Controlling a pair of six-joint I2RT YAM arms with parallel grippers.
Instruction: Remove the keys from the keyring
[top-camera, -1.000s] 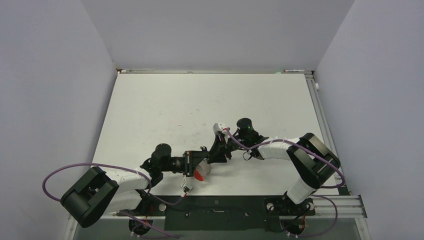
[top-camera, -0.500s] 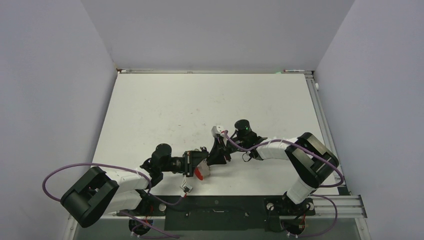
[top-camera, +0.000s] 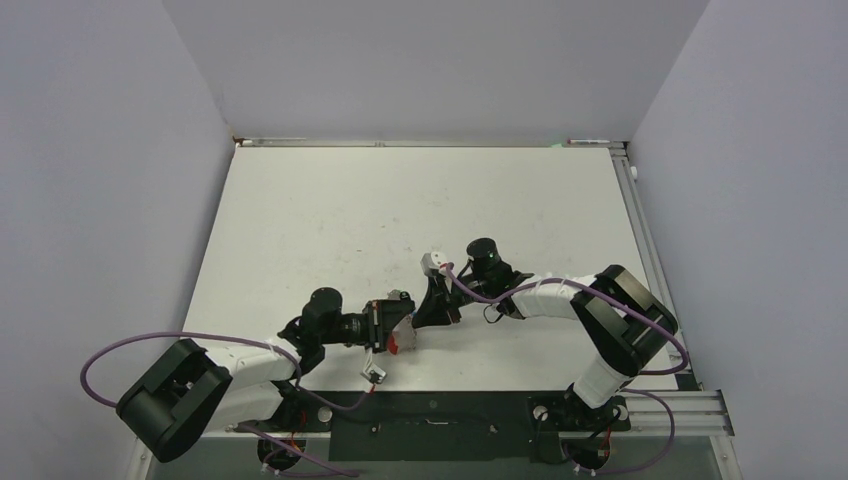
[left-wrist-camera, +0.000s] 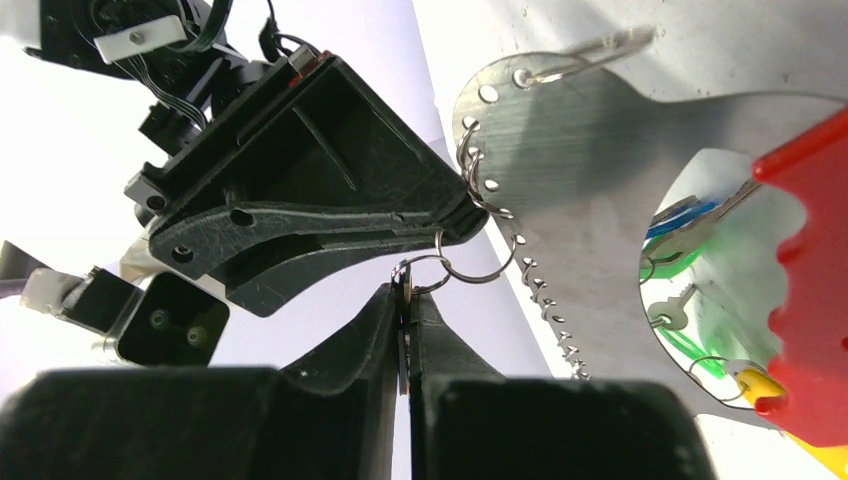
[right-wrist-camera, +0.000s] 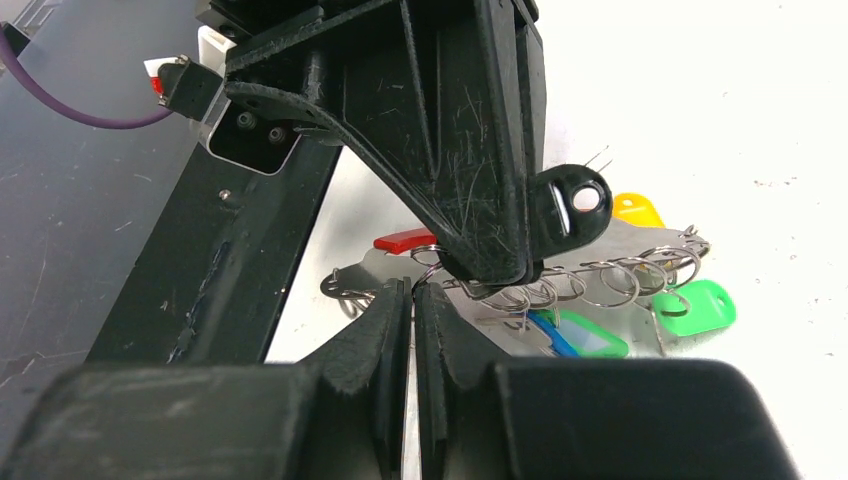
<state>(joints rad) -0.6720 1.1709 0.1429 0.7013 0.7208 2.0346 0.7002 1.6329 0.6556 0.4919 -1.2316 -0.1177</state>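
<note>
Currently in hand: working one split ring (left-wrist-camera: 478, 281) off the keyring's holed edge, I judge.
Left fingers (left-wrist-camera: 370, 335): clamped on something thin, apparently the black-headed key (right-wrist-camera: 570, 203).
Right fingers (right-wrist-camera: 385, 320): pinched tight on that split ring, tip to tip with the left.
Keyring (left-wrist-camera: 580, 170): just beyond our tips, grey plate, red band.
Keys (right-wrist-camera: 700, 306): tagged green, blue, yellow, hanging along it, worktop (top-camera: 350, 220) behind.
Next: left holds steady, right twists the ring's gap through its hole.

A white, faintly scuffed table (top-camera: 330, 210) lies below the hanging keys (right-wrist-camera: 695, 308) near its front edge.
</note>
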